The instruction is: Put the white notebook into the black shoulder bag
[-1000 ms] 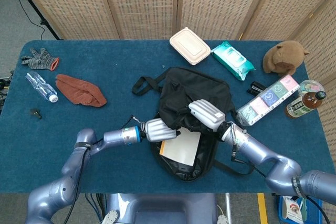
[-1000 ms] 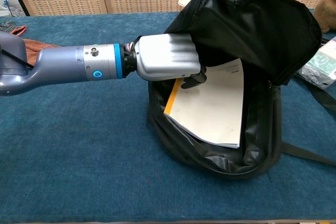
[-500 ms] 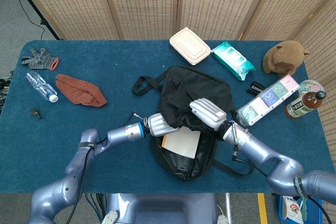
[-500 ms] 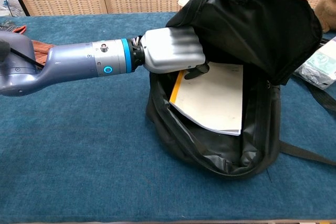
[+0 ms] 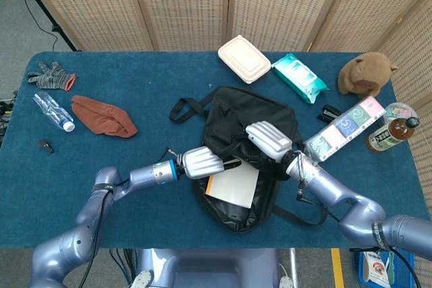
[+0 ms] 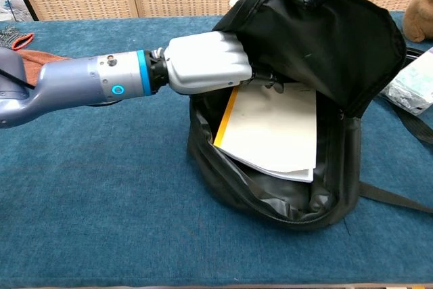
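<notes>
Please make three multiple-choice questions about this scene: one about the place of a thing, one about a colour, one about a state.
1. Where is the white notebook?
A. Lying in the open mouth of the black shoulder bag
B. Beside the plush toy
C. Under the rust cloth

2. What colour is the strip along the notebook's left edge?
A. Green
B. Orange-yellow
C. Pink

3. In what state is the bag's flap?
A. Zipped shut
B. Lying flat on the table
C. Held up by the right hand

Answers:
1. A, the chest view shows the notebook inside the bag's opening, with the left hand at its upper edge.
2. B, an orange-yellow band runs down that edge in the chest view.
3. C, the head view shows the right hand on the raised black fabric, and the notebook is exposed under it.
</notes>
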